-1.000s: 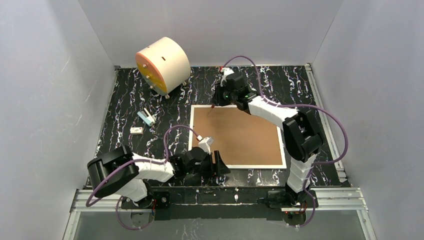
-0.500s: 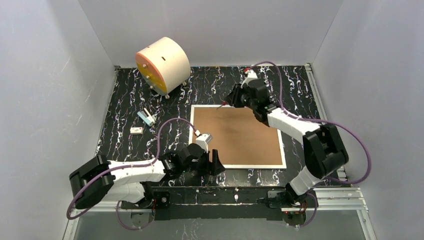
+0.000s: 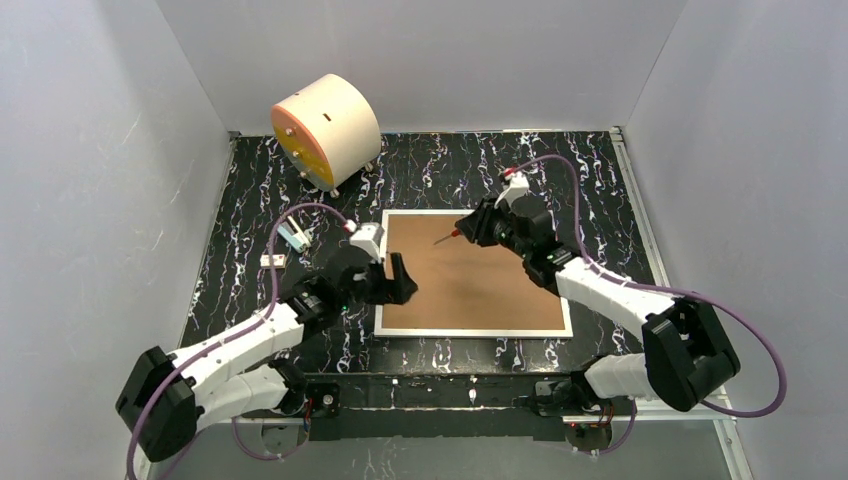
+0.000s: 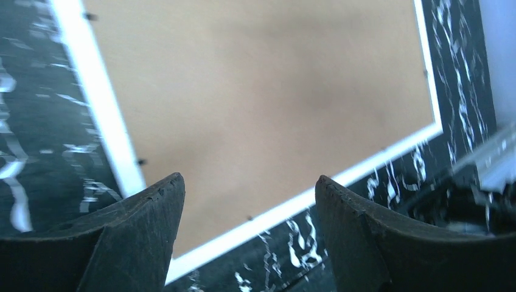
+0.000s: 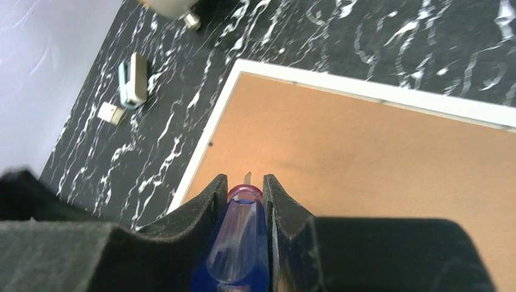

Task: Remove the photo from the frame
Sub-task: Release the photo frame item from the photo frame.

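Observation:
The frame (image 3: 470, 331) lies face down on the black marbled table, its thin white rim around a brown back panel (image 3: 480, 280). The photo is hidden under that panel. My left gripper (image 3: 398, 278) hovers open over the frame's near-left part; in the left wrist view its empty jaws (image 4: 248, 179) stand wide above the white rim (image 4: 100, 103) and panel (image 4: 261, 91). My right gripper (image 3: 470, 230) hangs above the panel's far part, shut on a screwdriver (image 5: 240, 237) with a clear blue handle. Its metal tip (image 3: 445, 238) points left over the panel (image 5: 365, 158).
A cream cylinder with an orange face (image 3: 322, 128) stands at the far left. A small teal-and-white item (image 3: 291, 236) and a small white block (image 3: 272, 260) lie left of the frame. Grey walls close in on three sides, and a metal rail (image 3: 640, 200) runs along the right edge.
My left gripper moved from the table's front edge up and left to the frame's left side, its jaws widening. My right gripper swung from the frame's far-left corner rightward and nearer, screwdriver still held.

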